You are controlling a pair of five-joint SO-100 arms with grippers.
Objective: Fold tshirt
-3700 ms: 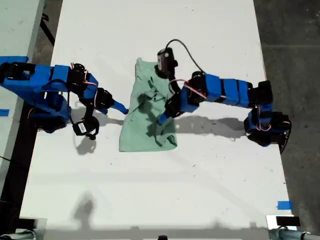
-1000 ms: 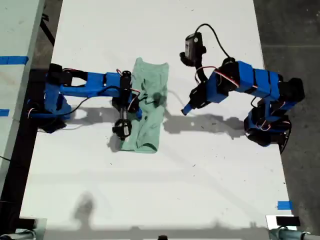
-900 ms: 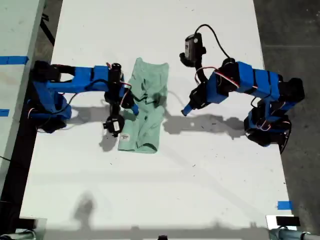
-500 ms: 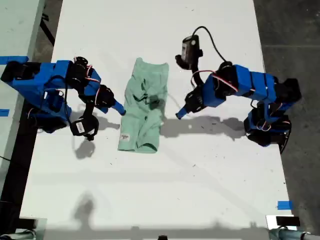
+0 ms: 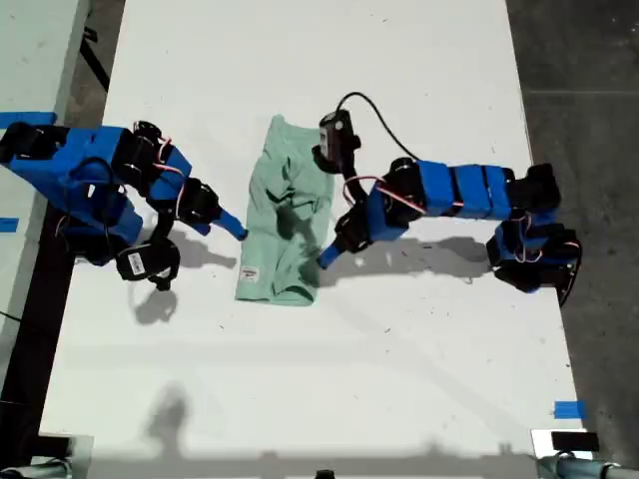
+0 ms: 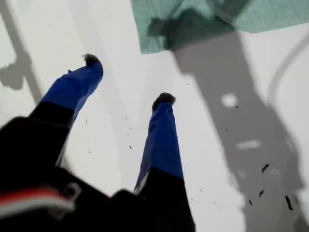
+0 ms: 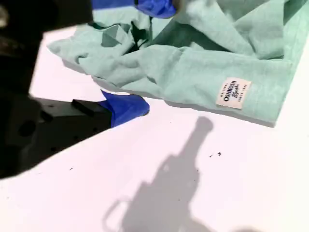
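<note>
The exterior view looks straight down on the table [image 5: 300, 379]; both wrist views (much closer) share its tshirt [image 5: 287, 225].

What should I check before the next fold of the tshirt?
1. My first gripper open: ok, fingers apart.
2. First gripper empty: ok, it is over bare table, short of the tshirt corner.
3. My second gripper open: ok.
4. Second gripper clear of cloth: cannot tell; one finger sits right at the tshirt's edge.
5. Tshirt lying flat: not ok, rumpled ridges run across it.
6. Label tucked inside: not ok, it shows near the edge.
</note>
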